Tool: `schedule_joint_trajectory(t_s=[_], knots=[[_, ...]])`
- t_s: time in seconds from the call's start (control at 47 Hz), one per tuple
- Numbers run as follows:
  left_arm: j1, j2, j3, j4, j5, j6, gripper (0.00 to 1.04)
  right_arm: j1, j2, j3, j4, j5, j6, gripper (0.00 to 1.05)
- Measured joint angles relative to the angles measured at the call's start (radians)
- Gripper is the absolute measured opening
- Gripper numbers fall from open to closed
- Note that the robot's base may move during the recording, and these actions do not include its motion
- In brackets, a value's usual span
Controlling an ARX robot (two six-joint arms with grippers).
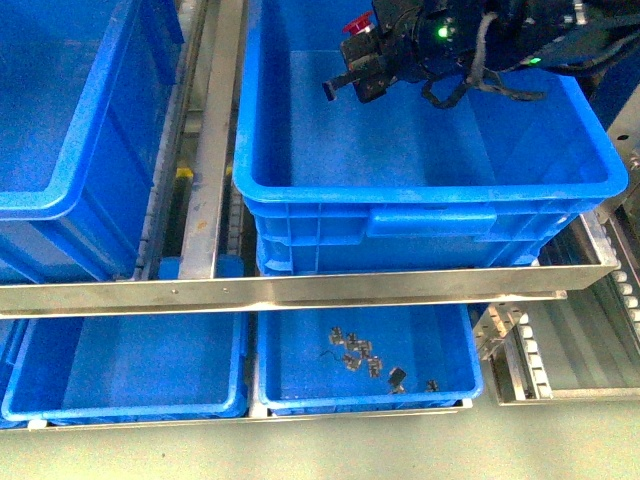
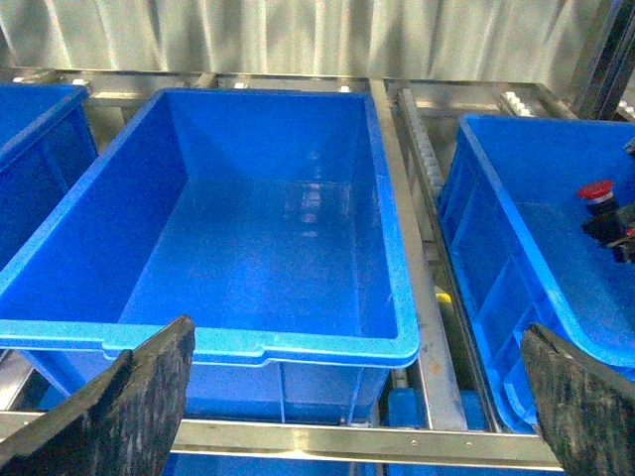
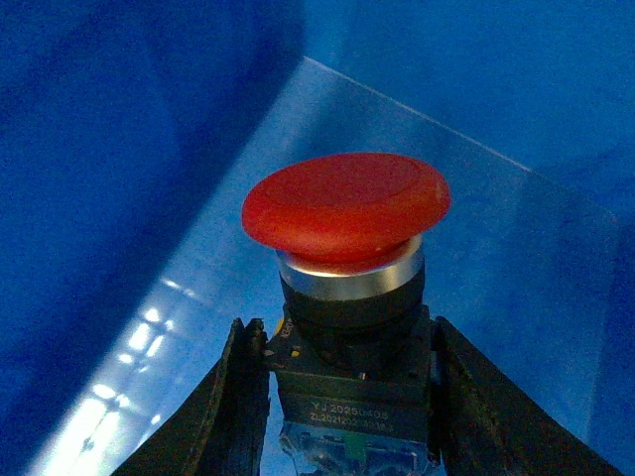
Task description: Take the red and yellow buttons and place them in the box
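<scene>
front view: the right gripper hangs over the far part of the box, inside its rim and above its floor. it has the red button clamped cap-up, which i judge puts it over the drop spot. left wrist view: the left gripper is spread wide and empty above a neighbouring crate, parked out of the way, and no yellow button shows. right wrist view: both fingers press the button's dark body below the cap, probably to leave the cap free, with the box wall close behind.
</scene>
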Motion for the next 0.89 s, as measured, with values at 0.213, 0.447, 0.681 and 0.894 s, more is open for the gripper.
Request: schedule_joint_trajectory(t_s=[0.213,0.447,0.681,0.894], knots=[[0.0,0.0,0.0,0.0,0.0,0.0,0.97,-0.033,0.28,0.479,-0.301,0.039,-0.011,0.38],[0.0,0.0,0.0,0.0,0.0,0.0,0.97,-0.051,0.564,0.958,-0.58,0.087,-0.01,0.38],[0.0,0.0,0.0,0.0,0.0,0.0,0.97,-0.064,0.666,1.17,-0.698,0.129,-0.023,0.42],[0.0,0.0,0.0,0.0,0.0,0.0,0.97,-0.072,0.639,1.168,-0.624,0.129,-0.037,0.76]])
